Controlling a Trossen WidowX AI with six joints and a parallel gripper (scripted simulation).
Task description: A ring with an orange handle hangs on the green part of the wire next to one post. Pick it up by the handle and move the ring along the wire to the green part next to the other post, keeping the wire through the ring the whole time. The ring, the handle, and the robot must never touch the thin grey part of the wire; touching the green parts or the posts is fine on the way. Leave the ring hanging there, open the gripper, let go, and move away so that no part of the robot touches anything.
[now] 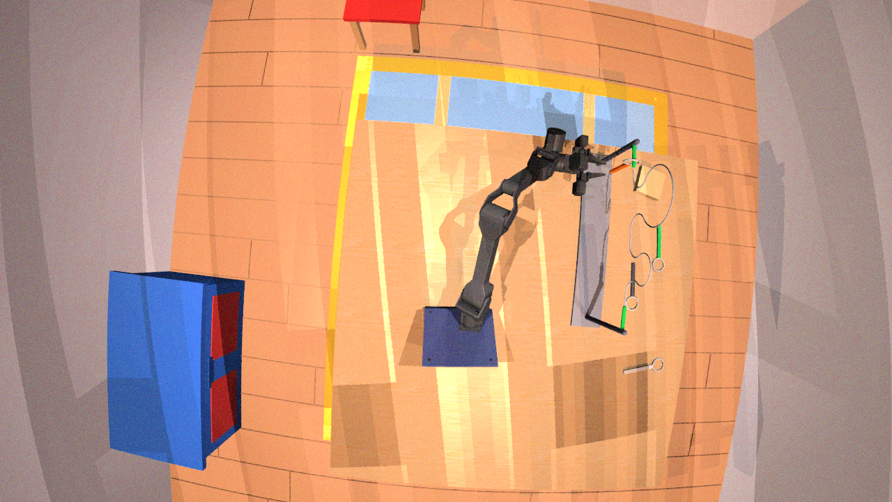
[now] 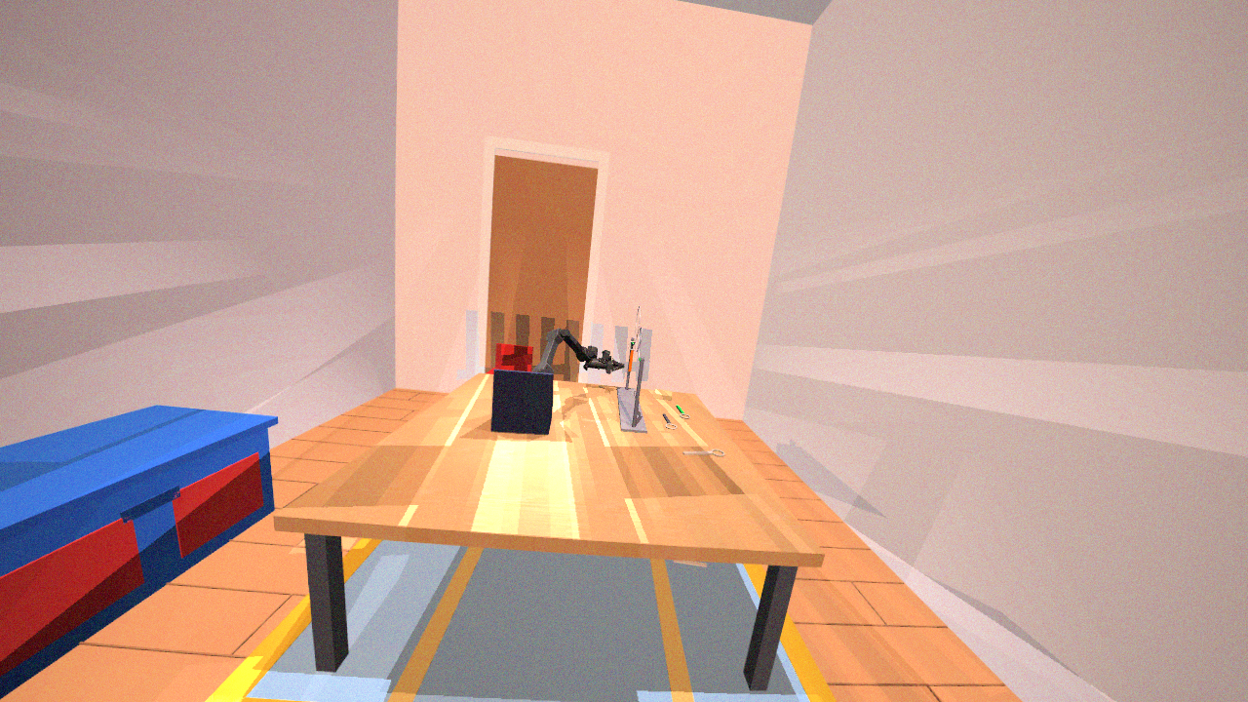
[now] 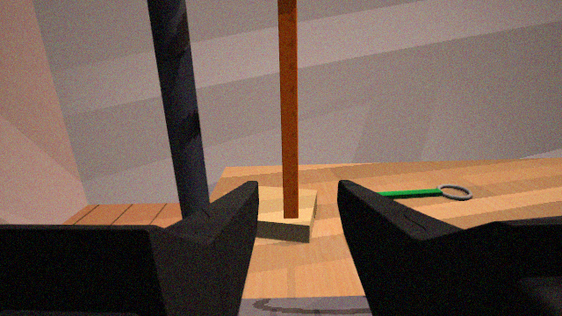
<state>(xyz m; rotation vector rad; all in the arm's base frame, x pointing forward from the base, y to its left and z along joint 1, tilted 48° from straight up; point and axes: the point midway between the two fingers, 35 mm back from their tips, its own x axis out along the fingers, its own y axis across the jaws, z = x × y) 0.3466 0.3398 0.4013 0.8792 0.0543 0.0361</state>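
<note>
The orange handle (image 1: 619, 168) (image 2: 631, 359) (image 3: 290, 110) hangs down from its ring (image 1: 631, 162), which is around the green part (image 1: 634, 150) of the wire by the far post (image 1: 622, 149) (image 3: 180, 110). My gripper (image 1: 604, 167) (image 3: 298, 190) is open and empty. Its fingertips point at the handle from the robot's side, a short gap away. In the wrist view the handle's lower end shows between the fingertips. The grey wire (image 1: 672, 187) curves to the other green part (image 1: 623, 318) at the near post (image 1: 605, 323). The ring is outside the wrist view.
A grey base (image 1: 591, 249) carries the posts. Beyond it lie a pale block (image 1: 651, 184) (image 3: 281, 230), a green-handled ring (image 1: 659, 243) (image 3: 410, 193), a dark-handled ring (image 1: 632, 275) and a white-handled ring (image 1: 637, 369) (image 2: 698, 452). The wire bends beside the far post.
</note>
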